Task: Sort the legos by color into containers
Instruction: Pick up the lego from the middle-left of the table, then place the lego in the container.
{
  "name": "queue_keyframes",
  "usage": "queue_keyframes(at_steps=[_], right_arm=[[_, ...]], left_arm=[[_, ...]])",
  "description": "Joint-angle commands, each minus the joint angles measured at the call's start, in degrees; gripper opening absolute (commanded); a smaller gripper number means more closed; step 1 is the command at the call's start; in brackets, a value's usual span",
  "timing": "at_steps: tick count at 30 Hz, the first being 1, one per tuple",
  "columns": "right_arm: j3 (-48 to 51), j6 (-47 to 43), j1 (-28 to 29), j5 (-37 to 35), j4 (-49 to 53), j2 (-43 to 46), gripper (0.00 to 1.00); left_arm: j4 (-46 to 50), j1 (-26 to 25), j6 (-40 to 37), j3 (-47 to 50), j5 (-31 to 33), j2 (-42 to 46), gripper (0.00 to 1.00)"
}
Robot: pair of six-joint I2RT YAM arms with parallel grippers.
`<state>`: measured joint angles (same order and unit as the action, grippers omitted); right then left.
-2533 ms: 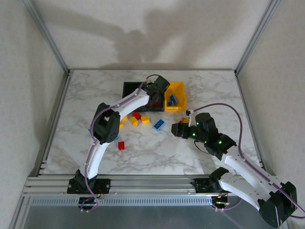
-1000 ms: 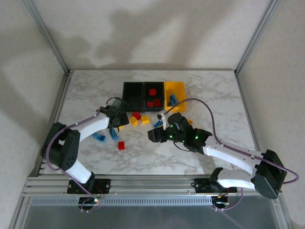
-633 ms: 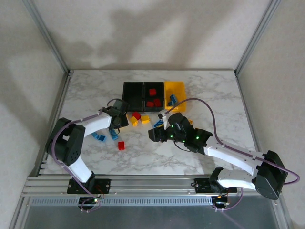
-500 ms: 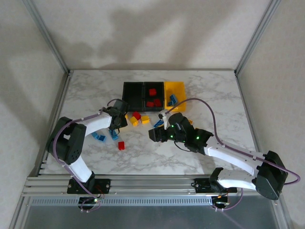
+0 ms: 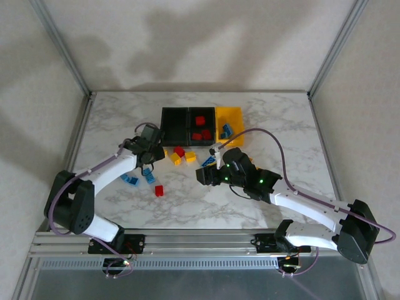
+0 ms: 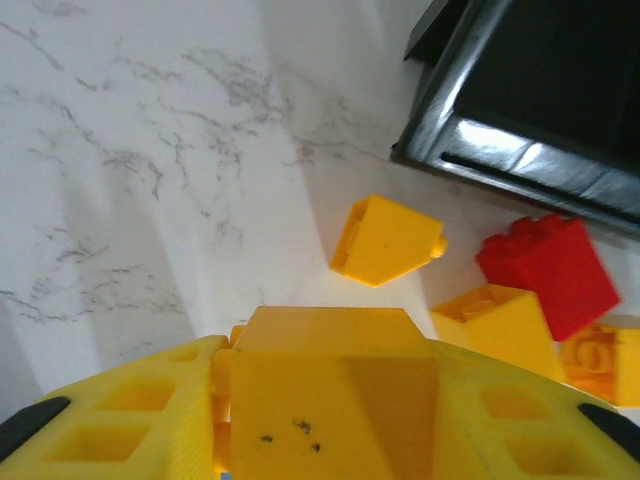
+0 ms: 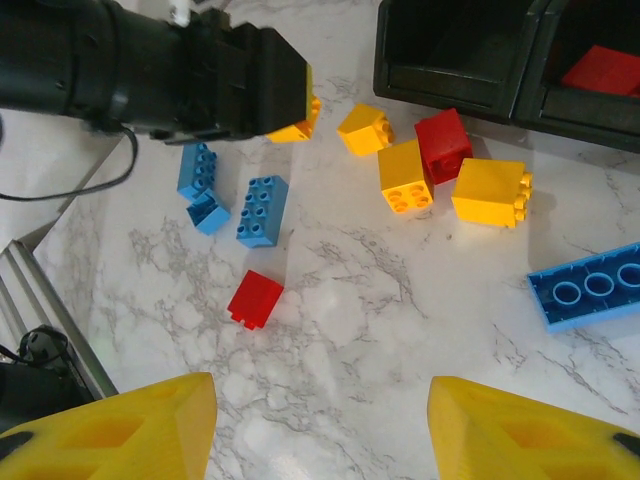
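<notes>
The left gripper (image 6: 330, 425) was clamped on a yellow brick (image 6: 325, 360), with the black bin (image 6: 480, 140) just ahead to its right. The right gripper (image 7: 318, 415) hovered wide open, holding nothing, above the loose bricks (image 7: 430, 170). If the pinch was shallow the brick might twist free on lifting, and the arms, working so near each other, might clash

We see a white bench (image 5: 281, 125) with grey marble lines, two black plastic bins (image 5: 175, 124) and one yellow plastic bin (image 5: 235, 119). We see small red plastic bricks (image 7: 255, 298), blue plastic bricks (image 7: 262, 210) and yellow plastic bricks (image 7: 490, 192). The left hand (image 6: 330, 390) and right hand (image 7: 320, 420) have yellow fingers.
</notes>
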<state>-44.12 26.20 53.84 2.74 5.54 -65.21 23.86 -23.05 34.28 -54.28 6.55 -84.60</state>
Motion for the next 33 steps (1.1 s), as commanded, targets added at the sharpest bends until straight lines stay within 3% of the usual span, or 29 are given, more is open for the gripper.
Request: queue_keyframes(at_steps=[1, 8, 25, 33], right_arm=[[-0.92, 0.85, 0.43, -2.72, 0.23, -1.21, 0.58], [-3.84, 3.25, 0.22, -6.66, 2.18, -3.10, 0.58], [-2.51, 7.42, -1.49, -9.50, 4.82, 1.20, 0.58], [-1.60, 7.82, -1.89, -9.64, 5.11, 1.98, 0.58]], left_arm=[[3.22, -0.66, 0.35, -3.52, -1.26, 2.29, 0.37], [3.48, -1.56, 0.54, -10.93, -1.07, 0.03, 0.37], [3.68, -2.31, -1.10, -32.99, 0.62, -25.25, 0.36], [4.00, -2.26, -0.38, -36.42, 1.19, -30.64, 0.39]])
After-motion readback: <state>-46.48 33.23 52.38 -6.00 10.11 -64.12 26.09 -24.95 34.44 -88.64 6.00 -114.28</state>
